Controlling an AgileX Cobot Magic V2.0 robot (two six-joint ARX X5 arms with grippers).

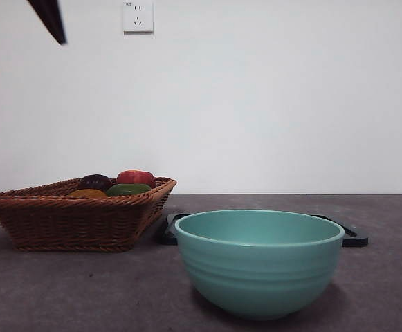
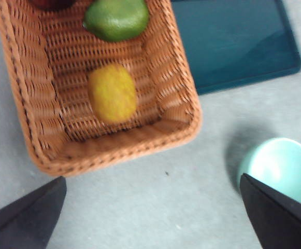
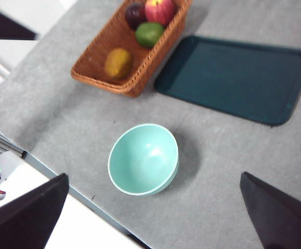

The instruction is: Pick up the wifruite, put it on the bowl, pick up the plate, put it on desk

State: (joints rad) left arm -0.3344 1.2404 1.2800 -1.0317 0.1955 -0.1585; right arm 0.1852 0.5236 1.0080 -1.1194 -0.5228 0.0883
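Note:
The wifruite (image 2: 112, 93), a small dull orange-brown fruit, lies inside a wicker basket (image 2: 178, 98); it also shows as the wifruite (image 3: 117, 63) and the wifruite (image 1: 86, 194). My left gripper (image 2: 150, 218) hangs open above the basket's near end, empty. Its black fingertips (image 1: 54, 24) show at the front view's top left. The mint-teal bowl (image 1: 259, 263) stands empty on the desk (image 1: 83, 290). My right gripper (image 3: 150, 218) is open high up to the right of the bowl (image 3: 143, 158). The plate (image 3: 235, 78), a dark teal rectangular tray, lies flat beside the basket.
The basket (image 3: 96, 62) also holds a green fruit (image 3: 149, 33), a dark purple fruit (image 3: 135, 13) and a red apple (image 3: 159, 10). The table's edge (image 3: 62, 181) runs close to the bowl. A wall socket (image 1: 138, 16) sits on the back wall.

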